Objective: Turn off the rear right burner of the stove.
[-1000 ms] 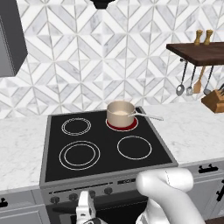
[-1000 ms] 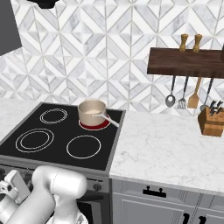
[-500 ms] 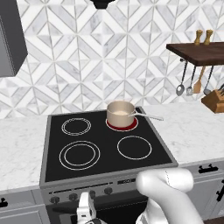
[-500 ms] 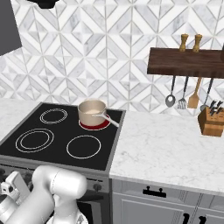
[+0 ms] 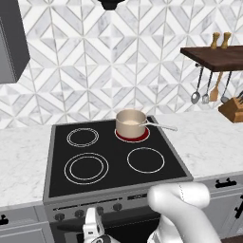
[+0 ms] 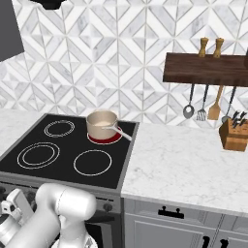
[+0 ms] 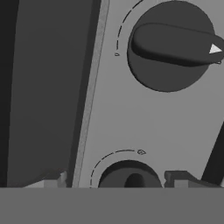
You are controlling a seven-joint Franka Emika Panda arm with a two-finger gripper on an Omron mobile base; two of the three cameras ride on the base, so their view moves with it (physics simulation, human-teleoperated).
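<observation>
While a saucepan [image 5: 131, 124] covers the rear right burner [image 5: 133, 135], knives [image 6: 233, 134] stand close together.

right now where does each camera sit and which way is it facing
Left base view: behind the arm's left, looking down on the stove; white arm lower right.
Right base view: behind its right, same stove and saucepan; arm lower left.
Hand view: on the hand, close on the steel panel's knobs; claw tips at bottom.
Both base views share the red rear right burner.
</observation>
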